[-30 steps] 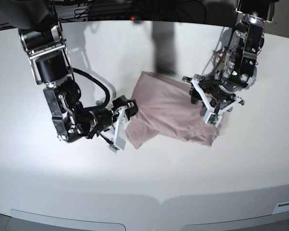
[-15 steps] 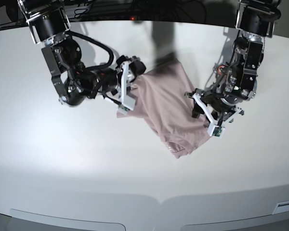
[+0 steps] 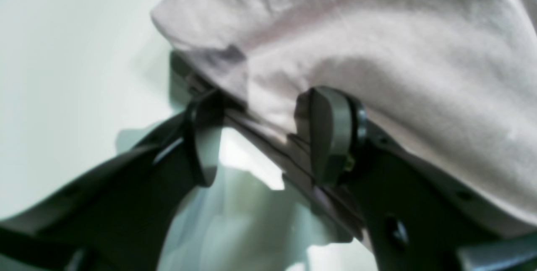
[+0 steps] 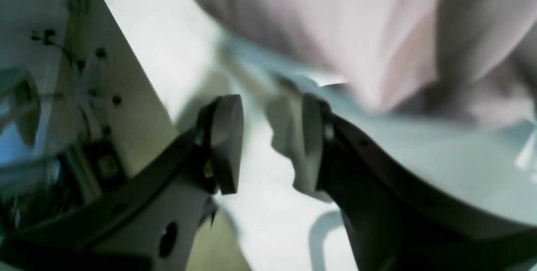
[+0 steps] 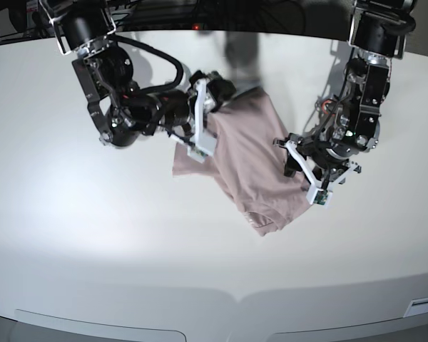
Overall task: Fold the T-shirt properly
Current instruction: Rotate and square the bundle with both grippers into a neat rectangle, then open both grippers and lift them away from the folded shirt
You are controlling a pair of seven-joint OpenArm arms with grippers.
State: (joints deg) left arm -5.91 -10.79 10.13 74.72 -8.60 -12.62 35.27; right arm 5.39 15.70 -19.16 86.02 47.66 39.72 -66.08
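The T-shirt (image 5: pixel 253 160) lay crumpled near the middle of the white table (image 5: pixel 93 235), a dusty pink heap running from a bunched upper end down to a narrower lower end. A flap of it stuck out toward the left of the base view, and a ribbed band, seemingly the neck, showed at the bottom tip.

The left gripper (image 5: pixel 304 178) stood at the shirt's edge on the right of that view. In its wrist view, the left gripper (image 3: pixel 260 136) had its two fingers apart, and a folded hem of the T-shirt (image 3: pixel 377 53) passed between them; one pad (image 3: pixel 329 134) pressed against the cloth while the other sat at the hem's far edge, so the fabric lay in the gap without being visibly pinched tight.

The right gripper (image 5: pixel 202 128) reached in from the left of the base view, at the shirt's upper corner. Its wrist view was blurred: the right gripper (image 4: pixel 272 145) had its fingers apart with only bare table between them, and the T-shirt (image 4: pixel 335 32) hung just beyond the tips, not caught by them.
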